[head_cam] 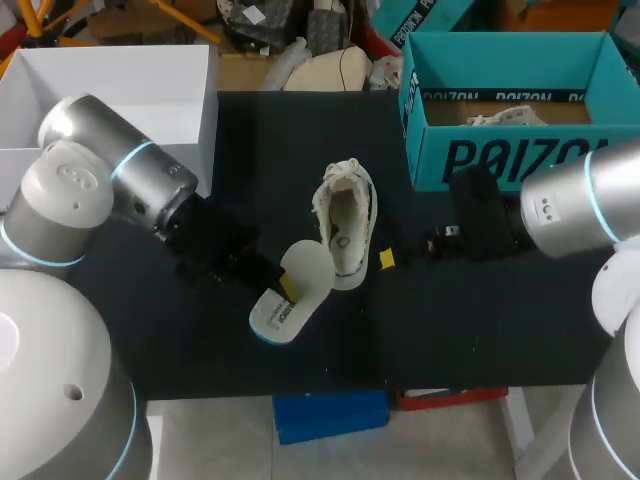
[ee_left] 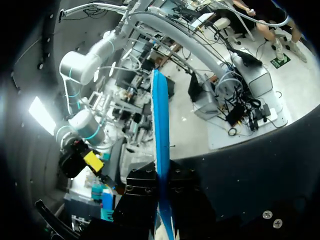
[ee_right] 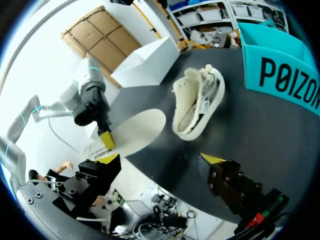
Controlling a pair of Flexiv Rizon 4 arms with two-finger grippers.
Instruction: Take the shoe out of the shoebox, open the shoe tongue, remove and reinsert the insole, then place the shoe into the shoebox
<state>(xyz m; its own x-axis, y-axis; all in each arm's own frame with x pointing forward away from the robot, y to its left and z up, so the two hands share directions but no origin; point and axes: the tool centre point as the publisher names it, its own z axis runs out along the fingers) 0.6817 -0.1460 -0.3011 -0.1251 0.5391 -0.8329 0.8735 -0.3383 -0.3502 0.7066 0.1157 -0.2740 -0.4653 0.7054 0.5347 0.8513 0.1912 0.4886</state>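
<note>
Your left gripper point(ee_left: 161, 192) is clamped on the insole point(ee_left: 160, 125), which stands edge-on between its fingers. Your right gripper point(ee_right: 160, 159) is spread wide and holds nothing. The white shoe point(ee_right: 197, 105) sits on the table just ahead of it, with the teal shoebox point(ee_right: 280, 75) beside the shoe.

The head camera looks down on the worktop point(head_cam: 480, 330) from high behind. The low right wrist camera shares the shoe point(ee_right: 197, 107).
</note>
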